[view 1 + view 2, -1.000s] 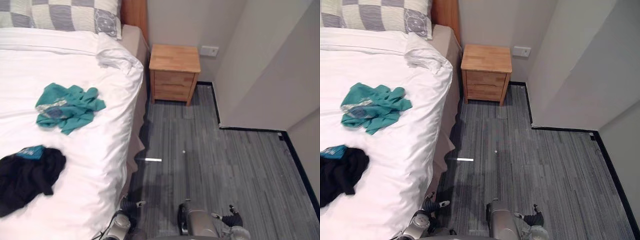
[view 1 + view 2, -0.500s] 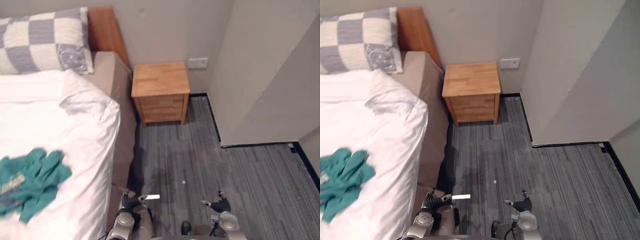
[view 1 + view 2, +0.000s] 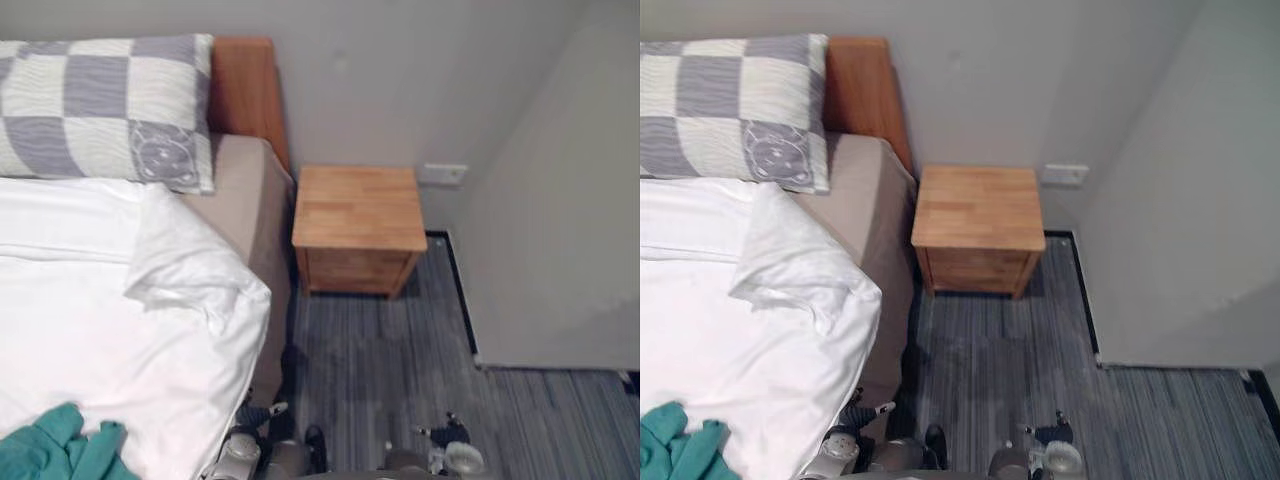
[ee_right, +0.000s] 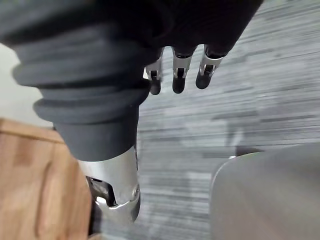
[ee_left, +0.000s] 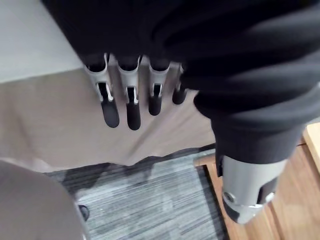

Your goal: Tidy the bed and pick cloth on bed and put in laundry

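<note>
A crumpled teal cloth (image 3: 58, 456) lies on the white duvet (image 3: 90, 340) at the lower left edge of the eye views. The duvet's corner (image 3: 195, 275) is folded back near the checked pillow (image 3: 100, 110), baring the beige mattress (image 3: 245, 190). My left hand (image 3: 262, 411) hangs low beside the bed's side, its fingers (image 5: 127, 102) straight and holding nothing. My right hand (image 3: 446, 432) hangs over the grey floor, with its fingers (image 4: 179, 75) relaxed and empty. Both hands are well away from the cloth.
A wooden nightstand (image 3: 358, 225) stands against the wall right of the bed, by the wooden headboard (image 3: 245, 95). A wall socket (image 3: 443, 174) sits beside it. A wall corner (image 3: 560, 250) juts out on the right. Grey striped floor (image 3: 390, 380) runs between bed and wall.
The whole picture has shifted toward the head of the bed, so the camera moved. The black cloth has left the view and the teal cloth now sits at the bottom edge.
</note>
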